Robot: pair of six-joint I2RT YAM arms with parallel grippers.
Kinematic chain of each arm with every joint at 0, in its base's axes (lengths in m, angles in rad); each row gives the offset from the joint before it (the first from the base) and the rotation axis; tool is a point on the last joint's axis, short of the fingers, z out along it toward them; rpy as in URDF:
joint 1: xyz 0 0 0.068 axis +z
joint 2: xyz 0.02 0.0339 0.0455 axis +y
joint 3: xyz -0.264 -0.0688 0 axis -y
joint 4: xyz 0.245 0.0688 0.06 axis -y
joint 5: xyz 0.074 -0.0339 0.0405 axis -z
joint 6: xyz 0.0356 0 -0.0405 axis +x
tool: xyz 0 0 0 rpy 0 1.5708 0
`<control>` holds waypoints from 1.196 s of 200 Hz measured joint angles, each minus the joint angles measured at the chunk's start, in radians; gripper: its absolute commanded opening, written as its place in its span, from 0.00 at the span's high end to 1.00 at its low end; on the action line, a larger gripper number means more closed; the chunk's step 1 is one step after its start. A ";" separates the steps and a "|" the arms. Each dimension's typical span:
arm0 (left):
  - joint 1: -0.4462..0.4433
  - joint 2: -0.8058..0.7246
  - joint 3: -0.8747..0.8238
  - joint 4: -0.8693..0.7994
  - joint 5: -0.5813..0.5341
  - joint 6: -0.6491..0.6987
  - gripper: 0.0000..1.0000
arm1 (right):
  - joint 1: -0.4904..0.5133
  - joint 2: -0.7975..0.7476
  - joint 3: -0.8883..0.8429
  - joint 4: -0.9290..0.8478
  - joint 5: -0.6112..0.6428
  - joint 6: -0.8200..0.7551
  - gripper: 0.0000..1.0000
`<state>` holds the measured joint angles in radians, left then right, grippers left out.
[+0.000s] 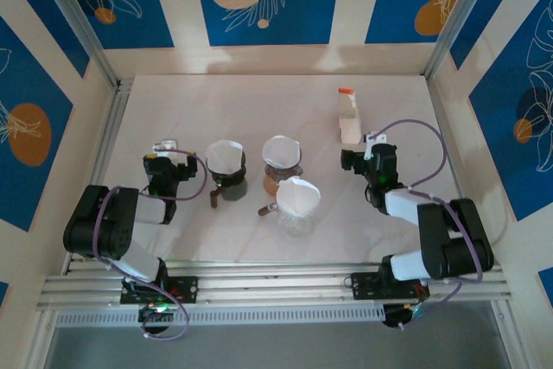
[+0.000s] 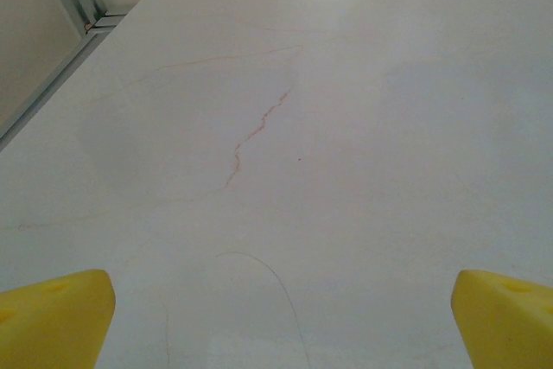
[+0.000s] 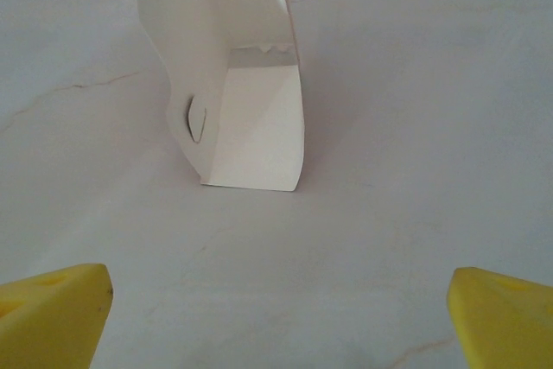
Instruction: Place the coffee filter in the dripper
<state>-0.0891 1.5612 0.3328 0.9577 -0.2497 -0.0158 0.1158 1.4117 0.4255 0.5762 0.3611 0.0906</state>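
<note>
Wide-spread right end effector [image 3: 276, 315] faces the filter box [image 3: 251, 127], upper centre; left end effector [image 2: 278, 317] equally wide. Coffee filter [image 1: 298, 194] looks seated in dripper [image 1: 298, 219]: withdraw gently.

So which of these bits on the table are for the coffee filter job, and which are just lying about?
For the job: dark dripper, brown dripper, clear dripper, each holding a white filter.
Lying about: white carton with orange top, as far as I can tell.

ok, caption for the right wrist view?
Right claw open and empty, pointed at an upright white carton on the pale table.
</note>
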 measured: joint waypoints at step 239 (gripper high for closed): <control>0.000 0.000 0.001 0.000 0.007 0.000 0.00 | -0.111 0.114 -0.022 0.203 -0.216 0.015 0.01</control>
<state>-0.0891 1.5612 0.3336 0.9577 -0.2428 -0.0158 0.0044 1.5261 0.4038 0.7788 0.1452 0.1059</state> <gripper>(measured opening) 0.998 0.991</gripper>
